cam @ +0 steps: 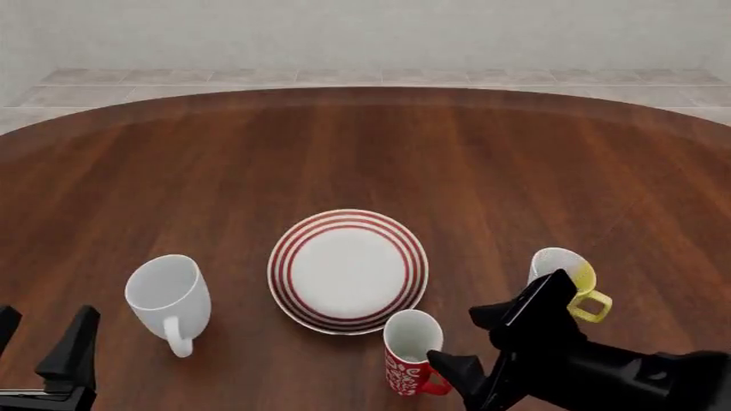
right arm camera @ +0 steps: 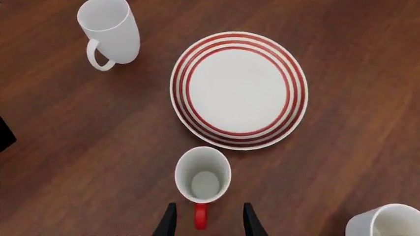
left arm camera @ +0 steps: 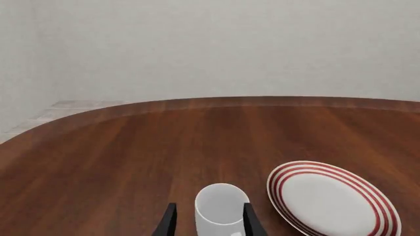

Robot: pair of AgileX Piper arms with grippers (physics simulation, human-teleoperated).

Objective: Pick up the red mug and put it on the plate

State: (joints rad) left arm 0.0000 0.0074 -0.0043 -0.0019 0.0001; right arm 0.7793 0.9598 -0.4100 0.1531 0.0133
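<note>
The red mug (cam: 408,353) stands upright with white swirls on its side, just in front of the plate (cam: 348,272) and off it. From above, the red mug (right arm camera: 202,175) shows a white inside and its red handle points back at my right gripper (right arm camera: 208,220). That gripper's open fingers flank the handle without closing on it. In the front view the right gripper (cam: 457,337) is just right of the mug. My left gripper (cam: 40,331) is open at the near left edge and holds nothing. The red-ringed plate (right arm camera: 239,88) lies bare.
A plain white mug (cam: 169,296) stands left of the plate, ahead of the left gripper (left arm camera: 210,223) and in line with its gap. A white-and-yellow mug (cam: 566,276) stands right of the plate, close beside the right arm. The wooden table (cam: 457,163) curves away at the back.
</note>
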